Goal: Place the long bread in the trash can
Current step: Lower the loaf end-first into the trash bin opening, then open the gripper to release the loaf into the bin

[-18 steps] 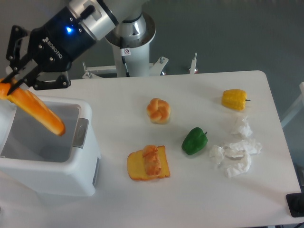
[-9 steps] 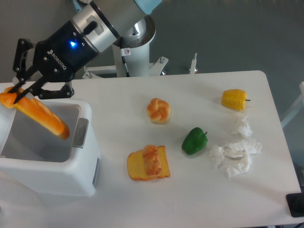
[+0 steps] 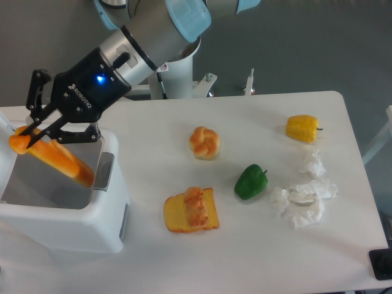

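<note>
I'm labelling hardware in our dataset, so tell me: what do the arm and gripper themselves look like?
The arm is built of silvery-grey tube sections with a light blue cap at the joint. It rises from a round pale base column bearing a small sticker. The gripper has a black body with white lettering, a glowing blue indicator light, and two black linkage-style fingers. No loose cables show.

The arm reaches down to the left; the gripper (image 3: 32,130) has its fingers clamped, tilted low.
</note>
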Robot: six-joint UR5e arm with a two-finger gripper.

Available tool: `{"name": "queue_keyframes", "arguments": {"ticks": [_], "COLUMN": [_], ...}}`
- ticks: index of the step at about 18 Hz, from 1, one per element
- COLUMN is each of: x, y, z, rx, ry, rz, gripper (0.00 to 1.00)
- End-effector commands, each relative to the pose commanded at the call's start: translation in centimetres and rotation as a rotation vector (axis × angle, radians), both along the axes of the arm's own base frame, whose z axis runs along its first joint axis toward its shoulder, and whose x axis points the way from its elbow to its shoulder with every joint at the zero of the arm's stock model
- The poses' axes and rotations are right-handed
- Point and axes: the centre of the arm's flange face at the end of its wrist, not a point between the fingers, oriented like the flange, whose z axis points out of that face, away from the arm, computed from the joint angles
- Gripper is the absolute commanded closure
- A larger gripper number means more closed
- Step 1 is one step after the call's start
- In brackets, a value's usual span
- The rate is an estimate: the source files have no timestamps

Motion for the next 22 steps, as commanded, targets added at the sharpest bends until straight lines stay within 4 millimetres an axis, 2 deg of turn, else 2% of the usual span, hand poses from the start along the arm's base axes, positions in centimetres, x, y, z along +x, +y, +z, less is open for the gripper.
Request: {"name": "queue_keyframes", "arguments": {"ticks": [3,5,8,10,22], "x": [-0.1,-0.3,-0.2,-0.4,0.0], "y": [0.2,0.4,0.4,0.5,0.6], "z": [-0.4,-0.9,-1.1,-1.4,-1.7], "rx": [0.007,0.014,0.016,0.016,0.021], "ry": [0.013,0.025,0.029,0.031,0.040], "rz": [-0.011,-0.020,-0.024,-0.027,-0.039], "gripper": [0.93,0.79,0.72,0.62,0.55]}}
